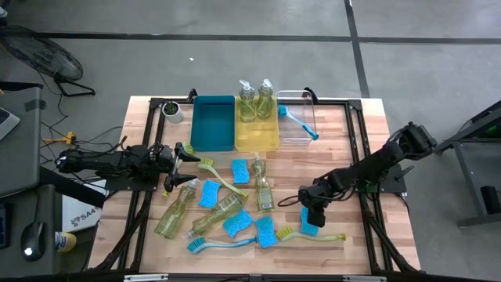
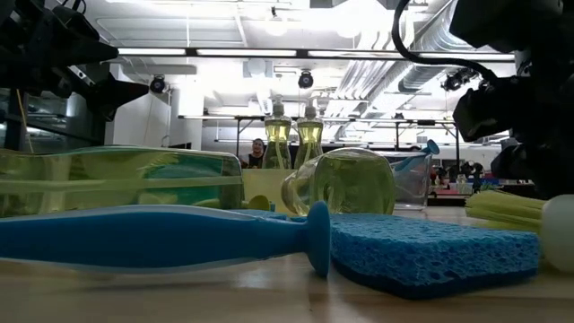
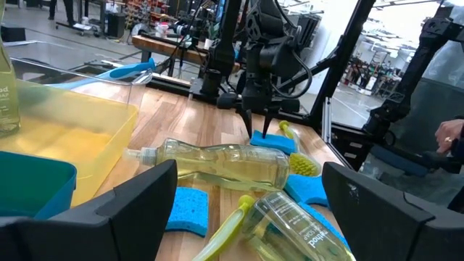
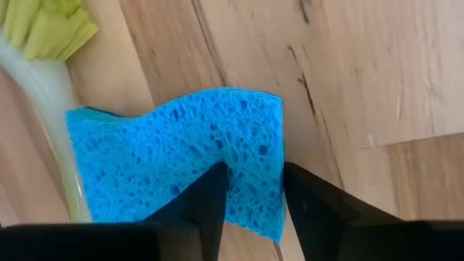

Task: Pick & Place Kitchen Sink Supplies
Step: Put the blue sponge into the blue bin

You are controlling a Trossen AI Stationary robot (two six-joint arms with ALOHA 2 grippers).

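At right near edge, blue sponge (image 4: 181, 156) is straddled by right gripper (image 4: 254, 192), fingers spread, left gripper (image 1: 174, 157) held open at left.

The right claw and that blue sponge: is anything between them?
Nothing: in the right wrist view, the right gripper has its fingers astride the blue sponge edge.

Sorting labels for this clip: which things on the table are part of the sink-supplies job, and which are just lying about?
Job:
soap bottles
sponges
dish brushes
blue bin, yellow bin, clear bin
right gripper, fingers either side of a sponge

Lying about:
white cup
left gripper, waiting
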